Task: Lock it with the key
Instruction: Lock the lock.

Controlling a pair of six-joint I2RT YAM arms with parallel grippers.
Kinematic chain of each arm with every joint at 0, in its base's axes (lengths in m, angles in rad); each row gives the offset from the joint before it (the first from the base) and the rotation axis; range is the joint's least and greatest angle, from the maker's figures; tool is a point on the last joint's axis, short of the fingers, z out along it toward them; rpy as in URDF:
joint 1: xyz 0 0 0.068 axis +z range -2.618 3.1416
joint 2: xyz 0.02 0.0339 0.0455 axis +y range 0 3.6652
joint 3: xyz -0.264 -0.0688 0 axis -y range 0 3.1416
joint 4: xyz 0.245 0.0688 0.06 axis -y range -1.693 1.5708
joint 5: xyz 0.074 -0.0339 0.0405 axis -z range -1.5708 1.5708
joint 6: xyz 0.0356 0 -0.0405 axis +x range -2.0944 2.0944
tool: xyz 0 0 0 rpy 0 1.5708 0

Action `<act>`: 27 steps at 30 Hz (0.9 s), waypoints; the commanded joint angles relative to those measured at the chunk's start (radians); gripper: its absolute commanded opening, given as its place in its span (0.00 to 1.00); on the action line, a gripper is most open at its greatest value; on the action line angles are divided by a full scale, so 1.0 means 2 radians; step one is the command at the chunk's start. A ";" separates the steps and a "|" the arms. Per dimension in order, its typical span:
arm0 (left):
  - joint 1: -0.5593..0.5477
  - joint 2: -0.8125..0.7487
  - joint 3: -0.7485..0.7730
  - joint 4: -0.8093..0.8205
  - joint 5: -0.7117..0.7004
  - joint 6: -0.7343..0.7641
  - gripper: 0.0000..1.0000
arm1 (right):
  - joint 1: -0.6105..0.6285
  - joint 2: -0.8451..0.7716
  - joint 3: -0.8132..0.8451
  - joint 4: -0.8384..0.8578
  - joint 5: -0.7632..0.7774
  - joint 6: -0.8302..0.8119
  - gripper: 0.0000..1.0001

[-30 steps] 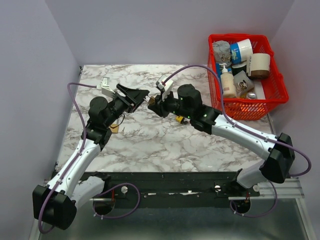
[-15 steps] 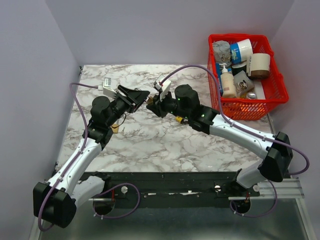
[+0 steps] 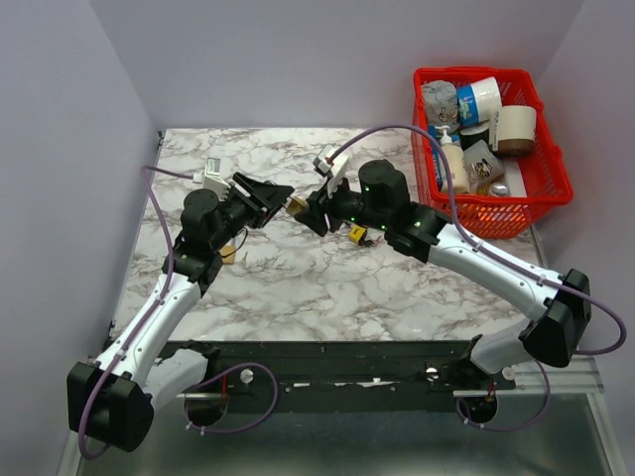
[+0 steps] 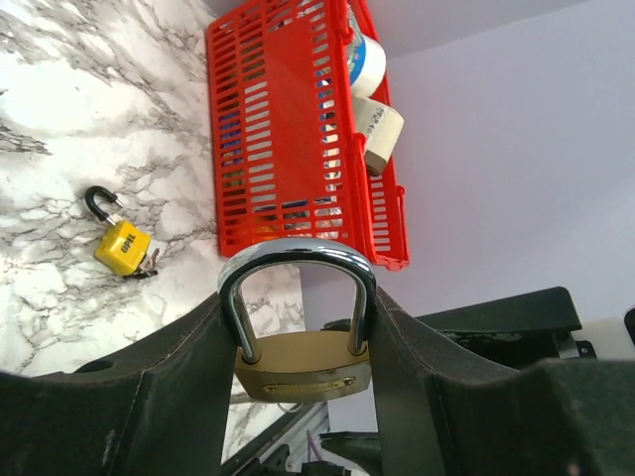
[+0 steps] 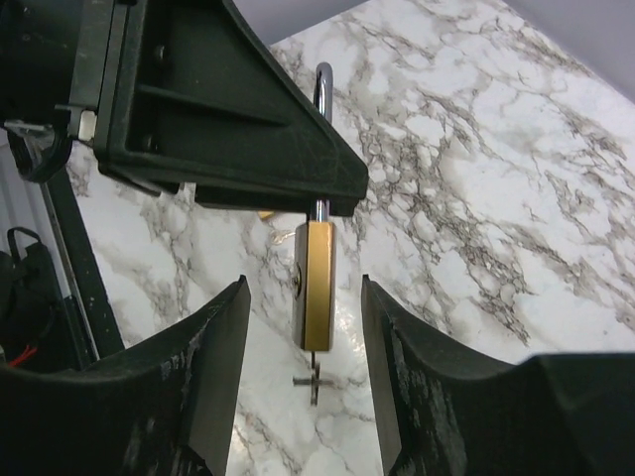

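A brass padlock point(image 3: 295, 206) with a steel shackle hangs in the air over the middle of the table. My left gripper point(image 3: 281, 193) is shut on its shackle point(image 4: 296, 253), and the brass body point(image 4: 303, 365) hangs just outside the fingers. In the right wrist view the padlock point(image 5: 317, 283) hangs edge-on, and a small key point(image 5: 315, 379) sticks out of its underside. My right gripper point(image 5: 303, 288) is open; its fingers stand either side of the brass body with a gap on both sides. It shows in the top view point(image 3: 311, 211) just right of the padlock.
A yellow padlock point(image 3: 355, 235) with a dark open shackle lies on the marble under my right arm, also in the left wrist view point(image 4: 121, 245). A red basket point(image 3: 491, 213) full of bottles and tape stands at the far right. A small tan piece point(image 3: 227, 254) lies by my left arm.
My right gripper has opened, so the brass padlock now shows between the two grippers. My left gripper holds the padlock in about the same place.
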 commanded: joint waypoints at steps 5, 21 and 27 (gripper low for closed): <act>0.003 0.002 0.038 0.017 0.011 -0.008 0.00 | -0.014 -0.046 -0.032 -0.055 -0.033 -0.024 0.48; 0.003 0.001 0.030 0.017 0.010 -0.010 0.00 | -0.014 -0.027 -0.014 -0.065 -0.030 -0.024 0.37; 0.003 0.001 0.028 0.015 0.012 -0.013 0.00 | -0.014 -0.016 -0.004 -0.064 -0.039 -0.023 0.22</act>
